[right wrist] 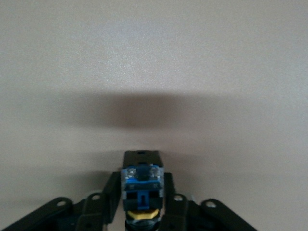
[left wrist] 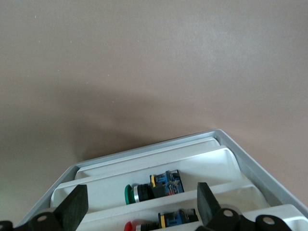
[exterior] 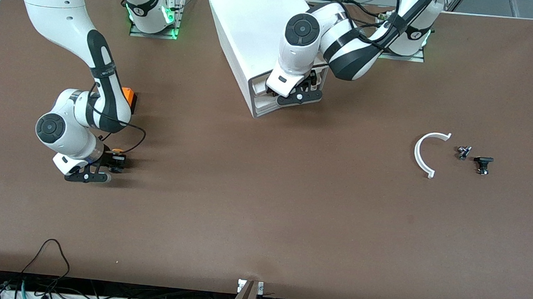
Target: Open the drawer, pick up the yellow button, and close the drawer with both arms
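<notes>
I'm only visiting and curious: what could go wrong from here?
The right gripper pinches the small button over bare table; it might slip out. The left gripper, open at the cabinet, faces several drawers holding other buttons; it could push the wrong one.

The right arm point(exterior: 70, 37) reached out from its base and folded down low over the bench toward its own end. Its hand point(exterior: 116, 160) was opening around the button point(right wrist: 141, 190), fingers point(right wrist: 111, 192) to either side. The left arm point(exterior: 348, 47) bent down at the cabinet front point(exterior: 262, 103), its hand point(exterior: 298, 93) with fingers point(left wrist: 74, 207) spread wide apart.
</notes>
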Robot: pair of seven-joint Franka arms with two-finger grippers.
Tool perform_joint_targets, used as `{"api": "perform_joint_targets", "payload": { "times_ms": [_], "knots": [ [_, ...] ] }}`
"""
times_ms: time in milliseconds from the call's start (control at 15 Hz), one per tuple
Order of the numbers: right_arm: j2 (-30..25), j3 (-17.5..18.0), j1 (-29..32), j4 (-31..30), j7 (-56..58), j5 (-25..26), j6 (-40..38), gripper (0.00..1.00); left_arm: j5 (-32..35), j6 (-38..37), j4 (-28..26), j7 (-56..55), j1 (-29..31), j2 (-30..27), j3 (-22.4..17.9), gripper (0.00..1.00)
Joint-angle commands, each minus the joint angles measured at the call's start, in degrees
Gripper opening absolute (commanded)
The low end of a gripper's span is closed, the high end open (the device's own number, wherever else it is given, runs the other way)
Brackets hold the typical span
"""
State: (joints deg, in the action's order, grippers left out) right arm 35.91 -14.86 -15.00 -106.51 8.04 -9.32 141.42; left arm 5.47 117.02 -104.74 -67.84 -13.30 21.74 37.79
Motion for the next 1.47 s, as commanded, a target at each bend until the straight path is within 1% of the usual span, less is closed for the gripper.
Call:
{"api": "perform_joint_targets", "payload": {
  "times_ms": [0,67,133,400,533,733,933,1067,1133,1267,1333,1400],
  "knots": [
    [-0.7,0.5,0.7,0.6,1.2,-1.1,0.3,0.99,-1.7,-1.0,-1.2,-0.5,-0.1,-1.4,1.1,1.0],
    [-1.1,0.5,0.6,1.0,1.3,-1.2,-0.4,0.99,-1.7,-1.0,-1.2,-0.5,-0.1,-1.4,1.1,1.0],
    [-2.8,0.5,0.5,1.0,1.2,-1.2,-1.7,0.99,-1.7,-1.0,-1.2,-0.4,-0.1,-1.3,1.1,1.0],
    [-11.3,0.8,-0.8,2.4,0.5,-1.0,-11.1,0.99,-1.7,-3.2,0.1,0.7,0.9,-1.6,1.1,1.0],
    [-15.3,0.8,-0.9,2.5,1.3,-0.6,-12.2,0.99,-1.6,-3.8,0.9,2.9,2.0,-1.8,1.0,1.0],
    [-20.7,0.7,-0.9,2.4,0.6,-0.7,-19.4,0.99,-1.6,-9.2,5.3,12.9,7.0,-1.8,1.0,1.0],
    [-27.0,0.6,-0.9,2.4,-1.6,-0.2,-26.7,0.99,-1.5,-14.7,11.7,21.4,12.2,-1.7,0.7,1.0],
    [-29.7,0.6,-0.9,2.4,-3.1,0.1,-29.3,0.99,-0.8,-17.1,15.0,29.1,15.7,-1.7,0.5,1.0],
    [-31.1,0.7,-0.9,2.5,-3.5,0.8,-29.4,0.99,-0.7,-18.3,16.2,33.3,17.1,-1.7,0.2,1.0],
    [-33.3,1.2,-0.9,2.7,-4.7,3.3,-32.8,0.99,-0.6,-20.2,18.8,40.5,20.0,-1.7,-0.1,1.0],
    [-34.7,1.7,-0.6,2.7,-6.3,4.8,-34.2,0.99,-0.6,-21.6,20.3,43.3,21.5,-1.7,-0.1,1.0],
    [-36.3,4.1,0.8,2.6,-7.6,6.1,-35.1,0.99,-0.6,-22.7,22.0,46.8,23.0,-1.7,-0.2,1.0]
  ]
}}
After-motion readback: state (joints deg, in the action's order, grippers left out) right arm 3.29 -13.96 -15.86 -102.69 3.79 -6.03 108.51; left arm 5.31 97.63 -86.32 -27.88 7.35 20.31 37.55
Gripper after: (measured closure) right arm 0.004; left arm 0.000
